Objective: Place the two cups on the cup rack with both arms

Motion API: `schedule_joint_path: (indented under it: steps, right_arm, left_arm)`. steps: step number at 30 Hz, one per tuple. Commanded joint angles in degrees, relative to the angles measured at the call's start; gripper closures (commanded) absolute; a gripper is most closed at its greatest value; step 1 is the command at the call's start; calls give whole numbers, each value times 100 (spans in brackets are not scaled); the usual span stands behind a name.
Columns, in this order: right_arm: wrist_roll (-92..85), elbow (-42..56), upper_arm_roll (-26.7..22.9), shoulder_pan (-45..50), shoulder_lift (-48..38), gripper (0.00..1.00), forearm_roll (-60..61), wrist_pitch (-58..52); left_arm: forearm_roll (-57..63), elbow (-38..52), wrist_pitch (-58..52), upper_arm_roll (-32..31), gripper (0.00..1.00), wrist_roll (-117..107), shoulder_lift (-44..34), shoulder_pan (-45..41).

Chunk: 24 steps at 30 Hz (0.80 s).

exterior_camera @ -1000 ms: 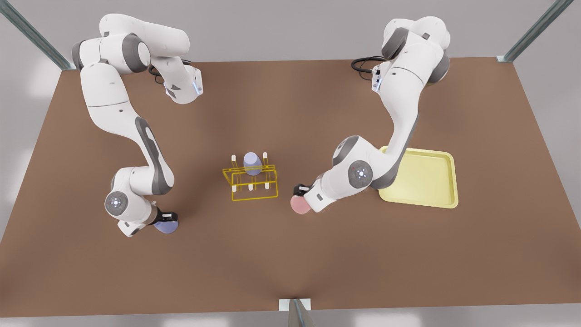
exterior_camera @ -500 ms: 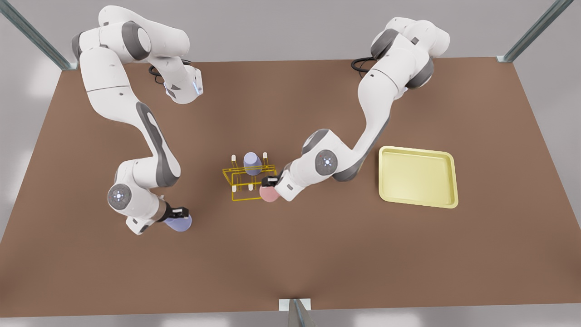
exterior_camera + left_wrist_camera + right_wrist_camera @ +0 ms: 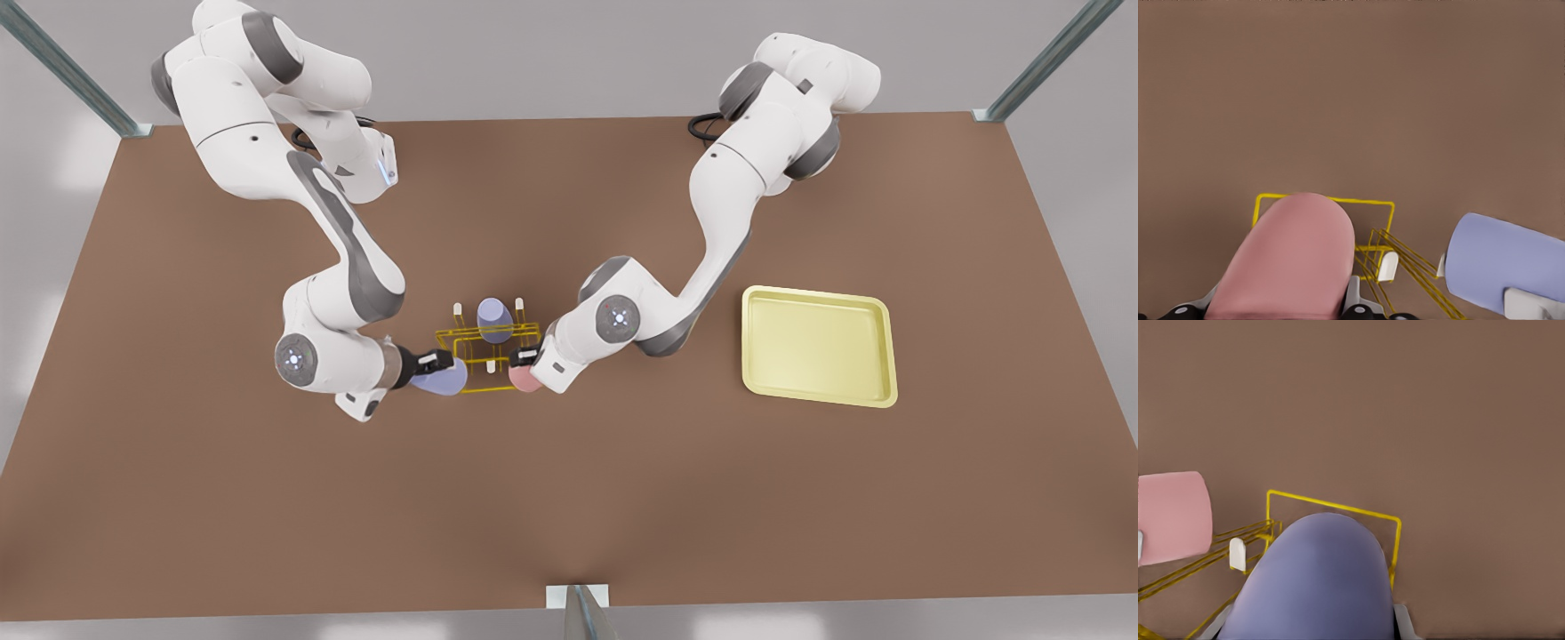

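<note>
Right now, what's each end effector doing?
Left end effector: shut on the pink cup, at the rack.
Right end effector: shut on the lavender cup, at the rack's other end.

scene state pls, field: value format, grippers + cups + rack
left gripper: at the rack's end on the front view's right, shut on pink cup
right gripper: at the rack's end on the front view's left, shut on lavender cup
cup rack: yellow wire, mid-table between both grippers
third cup: lavender, already on the rack's back row
tray: pale yellow, on the front view's right, apart from the rack
</note>
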Motion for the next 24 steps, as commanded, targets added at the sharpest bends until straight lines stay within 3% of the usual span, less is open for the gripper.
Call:
schedule_joint_path:
  steps: [1,12,13,14,24]
  right_arm:
    - [-114,87,31,-6,-5,29,137,-602]
    - [-131,113,31,125,294,29,49,-629]
    - [-122,113,31,134,302,25,49,-629]
    - [-87,157,31,143,329,0,49,-637]
    - [493,140,-30,222,311,0,-390,-620]
  left_arm:
    - [75,5,82,-1,0,-742,16,-5]
    - [198,-92,-234,-1,0,-962,-2,-216]
    - [207,-92,-330,-1,0,-962,-2,-251]
    - [207,-92,-436,-1,0,-962,-2,-260]
    - [418,-66,-1219,-1,0,-962,-28,-313]
